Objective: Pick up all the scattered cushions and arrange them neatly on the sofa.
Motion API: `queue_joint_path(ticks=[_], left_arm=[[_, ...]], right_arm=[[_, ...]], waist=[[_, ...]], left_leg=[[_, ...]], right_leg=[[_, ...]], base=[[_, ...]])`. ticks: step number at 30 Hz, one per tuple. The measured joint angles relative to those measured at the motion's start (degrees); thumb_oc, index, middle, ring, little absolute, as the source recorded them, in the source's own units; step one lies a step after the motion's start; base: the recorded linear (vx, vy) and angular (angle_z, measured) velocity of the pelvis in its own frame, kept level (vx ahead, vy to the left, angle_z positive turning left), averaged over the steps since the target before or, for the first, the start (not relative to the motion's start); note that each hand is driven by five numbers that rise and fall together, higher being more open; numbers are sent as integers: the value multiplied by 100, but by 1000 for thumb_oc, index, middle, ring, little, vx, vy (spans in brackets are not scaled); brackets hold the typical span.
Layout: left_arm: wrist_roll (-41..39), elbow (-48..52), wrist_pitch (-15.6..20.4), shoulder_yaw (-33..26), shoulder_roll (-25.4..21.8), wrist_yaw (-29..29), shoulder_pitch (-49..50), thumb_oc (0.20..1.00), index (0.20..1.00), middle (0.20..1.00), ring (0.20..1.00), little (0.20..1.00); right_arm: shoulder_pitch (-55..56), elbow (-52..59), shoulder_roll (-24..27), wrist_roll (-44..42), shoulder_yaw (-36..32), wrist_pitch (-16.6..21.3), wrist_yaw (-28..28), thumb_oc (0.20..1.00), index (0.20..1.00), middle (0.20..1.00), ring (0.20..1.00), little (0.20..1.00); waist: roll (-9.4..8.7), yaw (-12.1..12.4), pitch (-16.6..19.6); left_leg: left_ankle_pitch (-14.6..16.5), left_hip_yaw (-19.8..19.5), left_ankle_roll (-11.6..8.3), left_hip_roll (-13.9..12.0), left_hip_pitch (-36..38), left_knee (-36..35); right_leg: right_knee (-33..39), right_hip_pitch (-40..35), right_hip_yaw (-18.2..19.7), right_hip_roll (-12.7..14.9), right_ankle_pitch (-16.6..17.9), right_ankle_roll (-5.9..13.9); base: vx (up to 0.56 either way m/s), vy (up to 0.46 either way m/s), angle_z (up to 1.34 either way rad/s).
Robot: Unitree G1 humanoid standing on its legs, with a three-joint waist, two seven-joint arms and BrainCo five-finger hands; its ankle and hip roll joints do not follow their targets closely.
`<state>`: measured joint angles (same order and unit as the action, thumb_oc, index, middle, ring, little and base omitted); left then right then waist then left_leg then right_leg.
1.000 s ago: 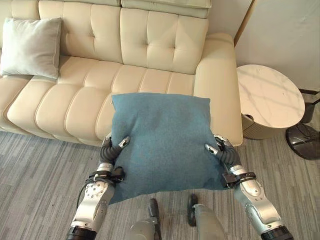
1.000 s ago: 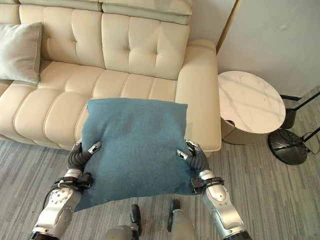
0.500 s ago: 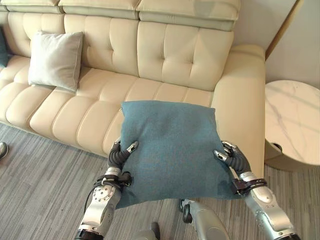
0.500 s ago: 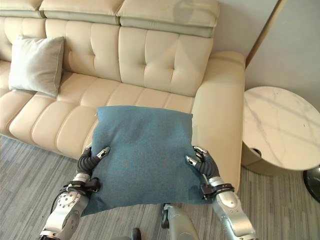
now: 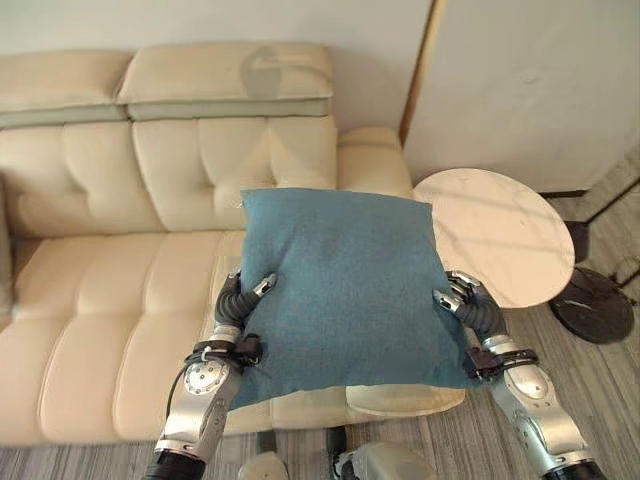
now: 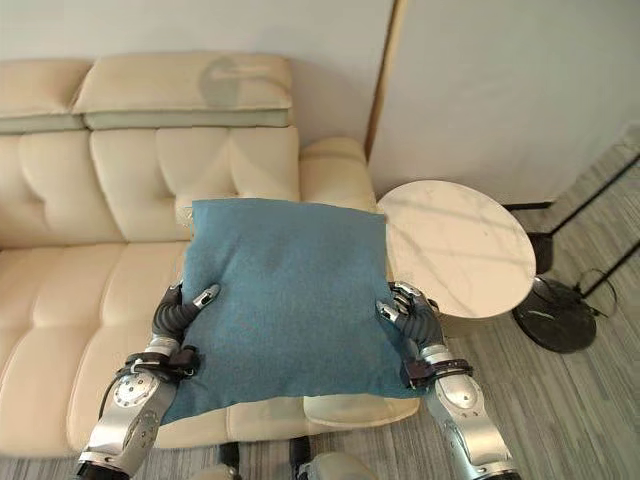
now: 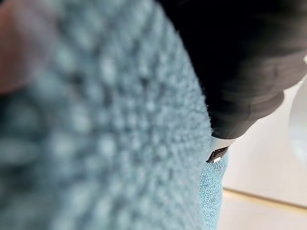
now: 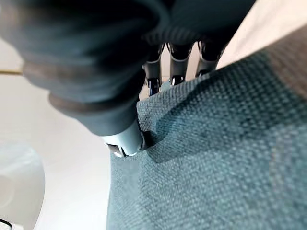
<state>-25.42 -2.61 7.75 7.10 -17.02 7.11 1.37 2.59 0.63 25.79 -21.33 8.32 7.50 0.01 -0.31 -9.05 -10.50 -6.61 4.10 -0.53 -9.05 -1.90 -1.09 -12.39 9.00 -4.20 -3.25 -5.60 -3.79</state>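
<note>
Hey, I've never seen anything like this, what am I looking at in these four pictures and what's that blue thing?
It is a humanoid robot tidying a room. The two wide pictures come from cameras in its head, looking down. Its left hand and right hand pinch the side edges of a blue cushion, held above a cream sofa. A round marble side table stands beside the sofa. The two close-up pictures come from cameras on its wrists, so they show cushion fabric right up close.
</note>
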Motion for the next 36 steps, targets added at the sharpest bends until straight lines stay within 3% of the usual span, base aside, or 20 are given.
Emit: queue_joint_path(ticks=[1,2,5,8,12,17,21,23,28,31,36], left_arm=[[47,-120,-24,-8,74,-1,-48,200,200,200,200,200],[140,-122,-23,-11,50,-8,-39,200,200,200,200,200],[184,-157,-21,-25,45,2,-56,200,200,200,200,200],[182,-323,-13,-81,-114,136,-181,200,200,200,200,200],[182,-467,12,-119,-198,426,-271,200,200,200,200,200],[184,-751,179,-229,-455,673,-618,200,200,200,200,200],[186,-993,203,-254,-565,839,-926,200,200,200,200,200],[184,-1433,214,-110,-645,959,-1403,200,200,200,200,200],[186,-2316,232,489,-1134,1307,-2917,200,200,200,200,200],[184,-3639,306,1207,-1466,1574,-5192,200,200,200,200,200],[238,-4737,620,1751,-1698,1810,-6923,200,200,200,200,200]], right_arm=[[-50,-83,-76,44,1,-22,-22,200,200,200,200,200],[-71,-78,-132,100,6,-48,-63,200,200,200,200,200],[-70,-81,-100,204,61,-53,-74,200,200,200,200,200],[-532,-96,-186,232,188,-52,-138,200,200,200,200,200],[-1153,-306,-394,234,412,-46,-329,200,200,200,200,200],[-1779,-769,-706,221,710,-30,-552,200,200,200,200,200],[-2205,-952,-829,224,822,-31,-742,200,200,200,200,200],[-2695,-1216,-825,305,925,-30,-966,200,200,200,200,200],[-4164,-2067,-852,566,895,-5,-1560,200,200,200,200,200],[-6001,-2986,-772,716,775,2,-2265,200,200,200,200,200],[-7534,-3452,-551,1230,1047,248,-3060,200,200,200,200,200]], waist=[[166,21,6],[147,100,0],[310,96,19],[312,271,6],[306,482,-7],[310,824,-160],[346,1022,-340],[427,1039,-418],[419,1104,-465],[436,1111,-524],[439,1094,-537]], left_leg=[[235,94,-294,47,-74,33],[253,335,-311,185,1,-80],[247,454,-317,138,110,-166],[244,746,-244,231,-7,-262],[173,907,-73,643,-303,-288],[-7,902,53,897,-788,-343],[-98,881,41,960,-1108,-345],[-158,689,50,987,-1345,-345],[-329,546,114,985,-1796,-345],[-453,407,107,982,-2290,-348],[-510,402,105,974,-2668,-346]], right_leg=[[435,-207,-34,-35,518,-68],[535,-206,126,53,610,-59],[653,-278,127,61,681,3],[613,96,392,127,774,291],[620,472,602,541,894,600],[833,850,549,840,1132,829],[1254,941,491,914,1451,852],[1477,979,274,957,1632,896],[1706,1238,86,954,1824,793],[1708,1671,-47,954,1906,785],[1707,2043,-53,941,1934,774]], base=[[52,332,-46],[2,248,-51],[-46,178,-14],[-117,202,-35],[-133,114,-10],[-113,54,7],[-60,34,18],[-2,-9,38],[-10,-48,19],[21,-49,18],[17,-53,1]])
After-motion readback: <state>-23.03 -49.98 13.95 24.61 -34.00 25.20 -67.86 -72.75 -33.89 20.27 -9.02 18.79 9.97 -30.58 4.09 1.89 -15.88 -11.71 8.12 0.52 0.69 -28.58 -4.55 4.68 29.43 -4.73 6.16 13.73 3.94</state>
